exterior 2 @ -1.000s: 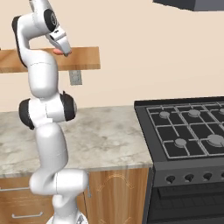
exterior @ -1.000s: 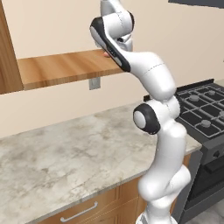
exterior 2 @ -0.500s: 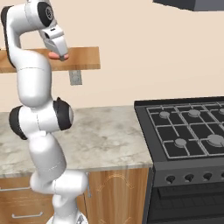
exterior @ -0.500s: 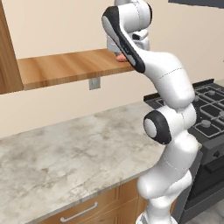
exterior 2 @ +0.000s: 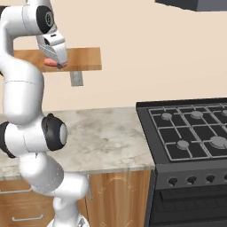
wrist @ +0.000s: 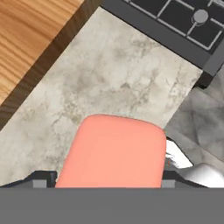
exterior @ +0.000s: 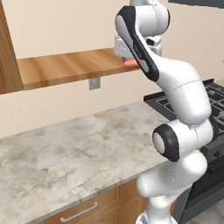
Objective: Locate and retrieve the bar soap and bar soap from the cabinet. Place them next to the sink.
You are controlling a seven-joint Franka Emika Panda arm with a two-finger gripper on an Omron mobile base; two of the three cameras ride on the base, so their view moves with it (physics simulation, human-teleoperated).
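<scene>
Between the fingers of the gripper point(exterior 2: 60, 64), a salmon-pink bar soap point(wrist: 112, 152) was clamped, held up at the level of the cabinet's open shelf board point(exterior: 65, 66) and just off its front edge. The bar was a smooth rectangle with rounded corners and a flat, matte face; the hand view showed it large against the surfaces below. In the left base view only a sliver of the pink bar point(exterior: 130, 64) protruded beneath the hand, at the shelf's edge. In the right base view the bar point(exterior 2: 52, 62) sat under the dark-tipped hand in front of the shelf board point(exterior 2: 84, 59).

The shelf was a flat plank of medium-brown wood grain with a darker front edge. Below it on the beige wall was a small grey outlet plate point(exterior: 94, 83). The countertop point(exterior: 74, 148) underneath was mottled grey-beige stone with a squared edge, set over wood drawer fronts carrying a silver bar handle point(exterior: 78, 211). A black gas stove point(exterior 2: 190, 128) with grid grates and round burner caps adjoined the counter. The robot's own white upper arm hid part of the shelf in both base views.
</scene>
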